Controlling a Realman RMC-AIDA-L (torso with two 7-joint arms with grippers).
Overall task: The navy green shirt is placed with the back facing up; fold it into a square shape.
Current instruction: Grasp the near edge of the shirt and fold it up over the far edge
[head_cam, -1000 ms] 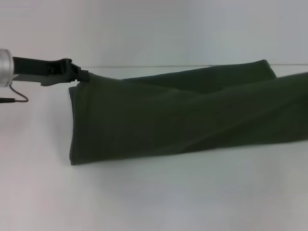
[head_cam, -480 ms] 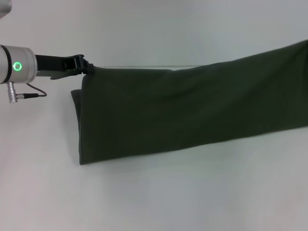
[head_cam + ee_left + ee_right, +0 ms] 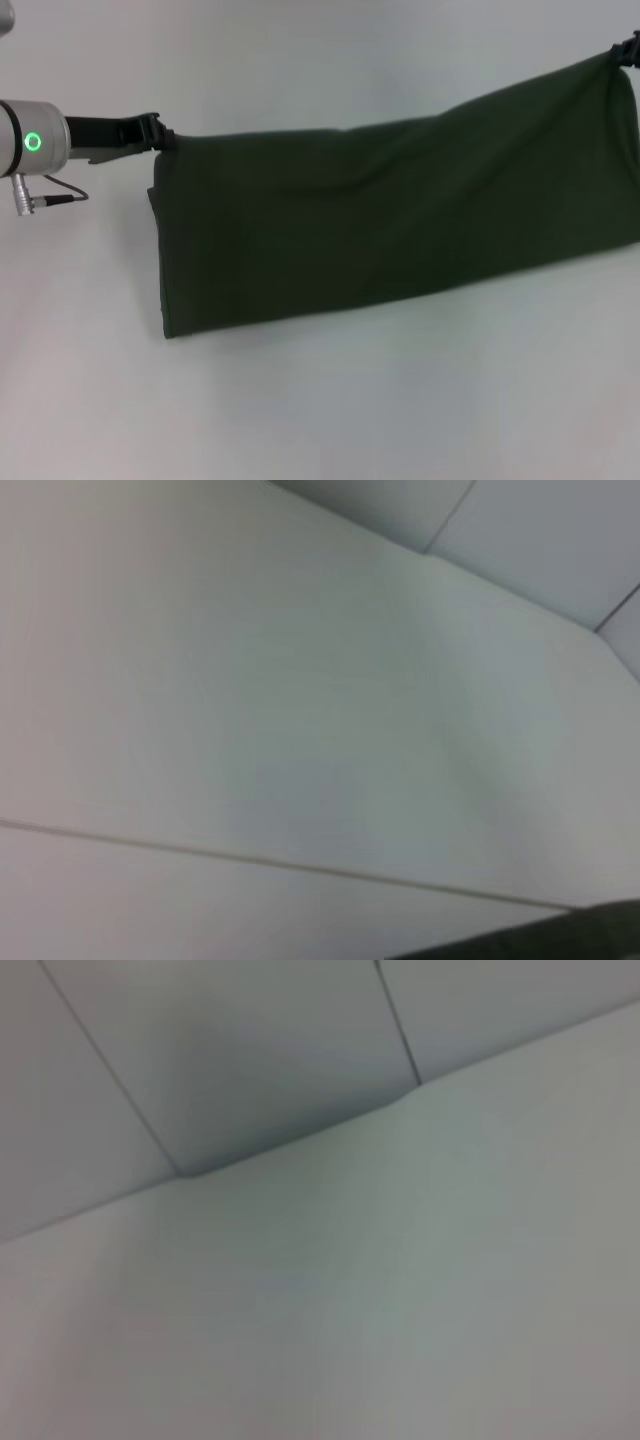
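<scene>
Head view frontal on the shirt [image 3: 400, 220], both wrist views facing mostly pale surfaces

Right hand [image 3: 630, 48] cut off by the head view's right edge; only a black tip shows at the navy green shirt [image 3: 400, 220] corner, finger state unreadable. Shirt's lower right edge also runs out of picture. Both wrist views blurred.

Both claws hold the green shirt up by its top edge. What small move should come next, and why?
Probably carry both claws toward the robot and down together. The left claw and the right claw pinch the top corners of the navy green shirt, which hangs with its lower edge on the table, ready to be laid over.
</scene>
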